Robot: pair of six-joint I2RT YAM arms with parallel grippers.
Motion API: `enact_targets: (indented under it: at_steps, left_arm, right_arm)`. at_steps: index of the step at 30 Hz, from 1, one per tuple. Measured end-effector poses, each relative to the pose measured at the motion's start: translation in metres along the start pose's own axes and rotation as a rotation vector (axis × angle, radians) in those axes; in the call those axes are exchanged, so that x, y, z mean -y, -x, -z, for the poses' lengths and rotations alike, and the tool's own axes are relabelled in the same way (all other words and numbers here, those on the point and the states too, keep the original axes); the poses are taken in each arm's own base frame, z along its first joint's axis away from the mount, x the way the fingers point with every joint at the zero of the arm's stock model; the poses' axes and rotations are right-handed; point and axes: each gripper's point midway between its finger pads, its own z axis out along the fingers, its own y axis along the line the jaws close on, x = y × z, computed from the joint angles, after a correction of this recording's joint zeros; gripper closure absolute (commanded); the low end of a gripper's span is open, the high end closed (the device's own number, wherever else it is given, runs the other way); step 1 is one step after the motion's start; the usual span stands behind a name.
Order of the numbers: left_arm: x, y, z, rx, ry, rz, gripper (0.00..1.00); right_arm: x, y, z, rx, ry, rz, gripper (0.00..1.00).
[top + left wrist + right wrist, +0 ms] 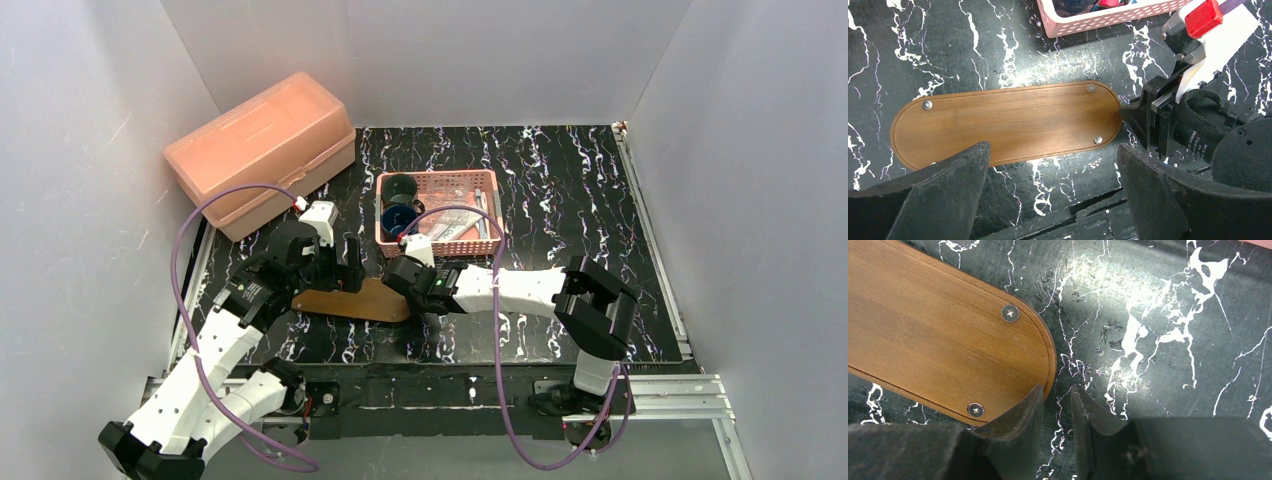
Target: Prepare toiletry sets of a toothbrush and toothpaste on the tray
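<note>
The brown oval wooden tray (350, 300) lies bare on the black marbled table near the front, and shows in full in the left wrist view (1008, 122). My left gripper (348, 272) hovers over the tray's near long side, jaws wide open and empty (1052, 150). My right gripper (400, 285) is at the tray's right end (948, 330), its jaws (1057, 388) only a narrow gap apart with nothing between them; one finger (1023, 415) overlaps the tray's rounded end. Silvery-white tubes and thin sticks (462, 228) lie in the pink basket, too small to tell apart.
The pink lattice basket (486, 185) stands behind the tray and also holds two dark cups (400, 190); its wall shows in the left wrist view (1108, 17). A large orange lidded box (260, 150) sits at the back left. White walls enclose the table.
</note>
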Motion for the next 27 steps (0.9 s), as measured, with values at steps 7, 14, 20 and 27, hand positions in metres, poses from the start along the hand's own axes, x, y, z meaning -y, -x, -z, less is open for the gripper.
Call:
enact_targets:
  at_steps: [7,14,20,27]
  left_arm:
    - [0.0,0.0,0.0,-0.002,0.001,0.0,0.01]
    - [0.0,-0.001,-0.001,-0.005,0.001,0.0,0.01]
    - [0.0,-0.001,-0.001,-0.005,0.002,0.0,0.01]
    - [0.0,-0.001,-0.001,-0.005,0.002,0.0,0.01]
  right_arm:
    - [0.007,0.002,0.0,0.014,-0.033,0.006,0.67]
    - [0.021,0.0,0.005,0.016,-0.077,0.024,0.67]
    - [0.038,-0.009,0.009,0.004,-0.112,0.038,0.67]
    - [0.054,-0.01,0.017,0.004,-0.131,0.03,0.67]
